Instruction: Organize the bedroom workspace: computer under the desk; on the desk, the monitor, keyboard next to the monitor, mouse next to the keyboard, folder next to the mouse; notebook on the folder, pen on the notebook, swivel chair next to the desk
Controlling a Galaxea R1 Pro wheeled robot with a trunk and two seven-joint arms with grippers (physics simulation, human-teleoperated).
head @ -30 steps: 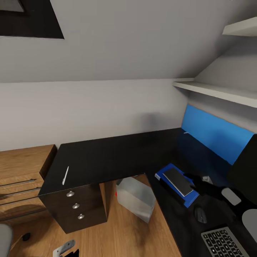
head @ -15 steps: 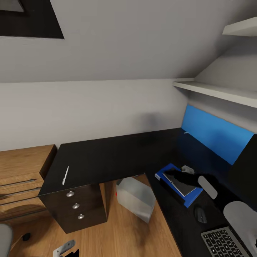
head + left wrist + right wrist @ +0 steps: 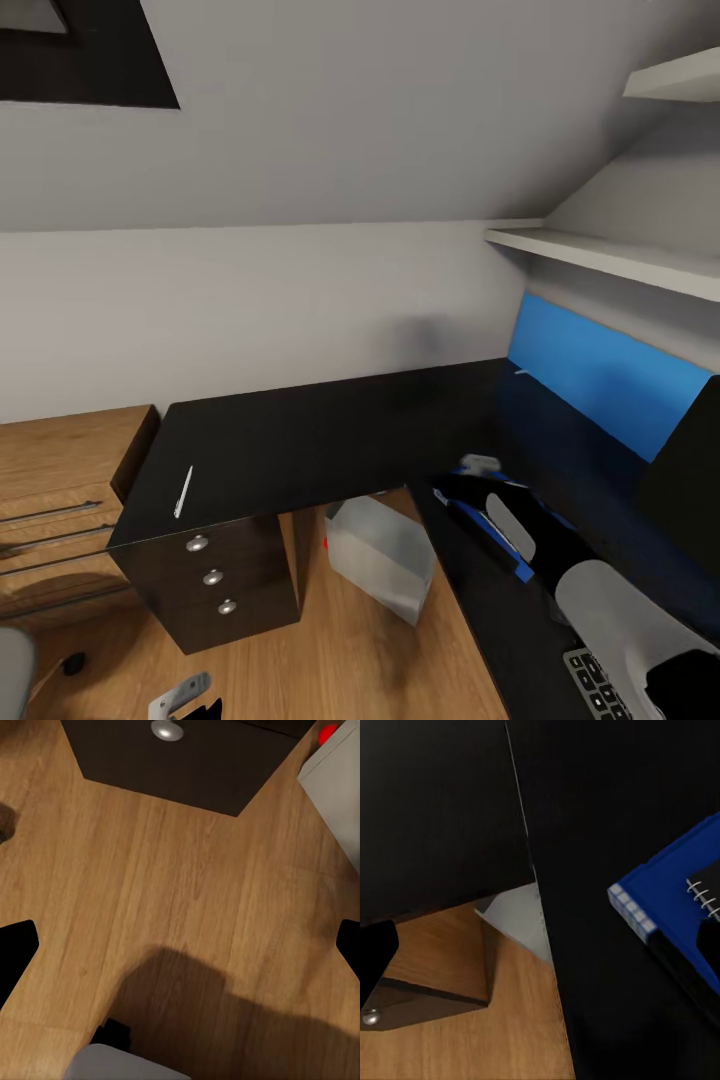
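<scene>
The pen (image 3: pixel 183 491) lies untouched at the table's (image 3: pixel 300 440) far end, roughly nine o'clock from the folder (image 3: pixel 656 896), which already carries the notebook (image 3: pixel 706 889). In the last second my right arm has swung off that stack towards ten o'clock, its tool (image 3: pixel 540 949) spread wide and empty, so I judge the notebook step done and the pen fetch begun. My left tool (image 3: pixel 180 949) hangs wide open and empty above the floor.

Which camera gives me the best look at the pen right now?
The head view: the pen lies whole and unobstructed on the desk, near the end above the drawer unit. The right wrist view looks at the desk's inner corner and the folder instead; the left wrist view looks down at floor.
</scene>
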